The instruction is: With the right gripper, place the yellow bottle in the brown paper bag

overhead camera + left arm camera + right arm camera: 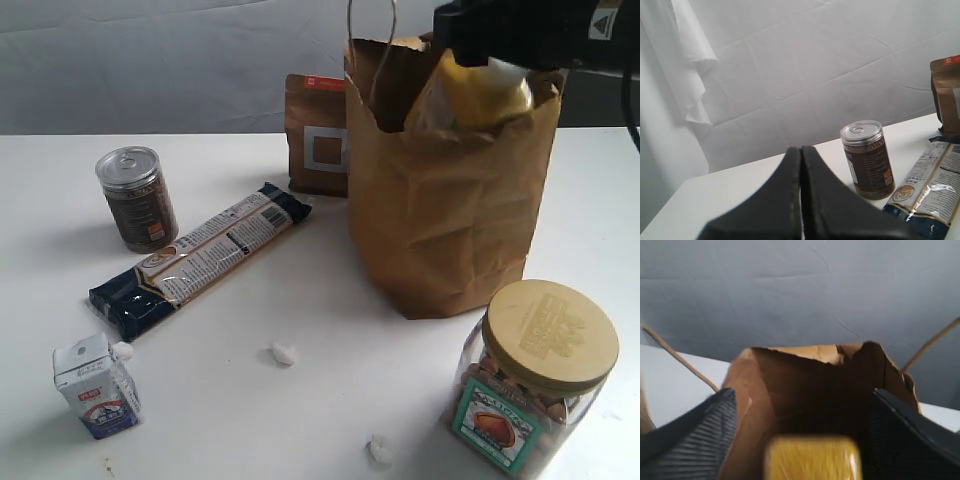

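The tall brown paper bag (440, 220) stands open at the right of the table. The yellow bottle (472, 95) leans in its mouth, white cap uppermost, partly below the rim. My right gripper (505, 50) is a dark bulk directly above the cap. In the right wrist view the right gripper (803, 392) is open: its fingers (690, 432) stand wide apart over the brown paper bag (805, 385), and the blurred yellow bottle (812, 457) lies between them with a gap on each side. My left gripper (801, 148) is shut on nothing and does not show in the exterior view.
A dark-brown pouch (315, 135) stands behind the bag's left side. A tin can (137, 198), a long pasta packet (200, 258) and a small carton (97, 387) lie to the left. A tan-lidded jar (530, 385) stands in front of the bag. White crumbs (284, 353) dot the table.
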Robot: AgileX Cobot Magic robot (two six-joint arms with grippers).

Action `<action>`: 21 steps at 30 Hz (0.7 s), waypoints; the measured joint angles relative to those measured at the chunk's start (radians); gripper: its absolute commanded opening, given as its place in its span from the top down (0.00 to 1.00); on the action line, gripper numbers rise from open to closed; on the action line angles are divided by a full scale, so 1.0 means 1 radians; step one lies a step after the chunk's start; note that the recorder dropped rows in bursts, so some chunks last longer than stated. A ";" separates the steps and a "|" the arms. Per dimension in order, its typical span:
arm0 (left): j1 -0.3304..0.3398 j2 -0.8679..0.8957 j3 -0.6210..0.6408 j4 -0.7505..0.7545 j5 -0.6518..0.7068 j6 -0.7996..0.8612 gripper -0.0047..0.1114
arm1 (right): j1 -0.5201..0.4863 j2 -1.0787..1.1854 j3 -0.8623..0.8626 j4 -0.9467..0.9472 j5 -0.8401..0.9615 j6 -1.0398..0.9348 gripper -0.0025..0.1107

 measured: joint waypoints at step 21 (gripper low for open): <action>0.000 0.000 0.000 0.000 0.000 0.000 0.96 | 0.011 -0.384 0.072 0.105 0.089 -0.059 0.98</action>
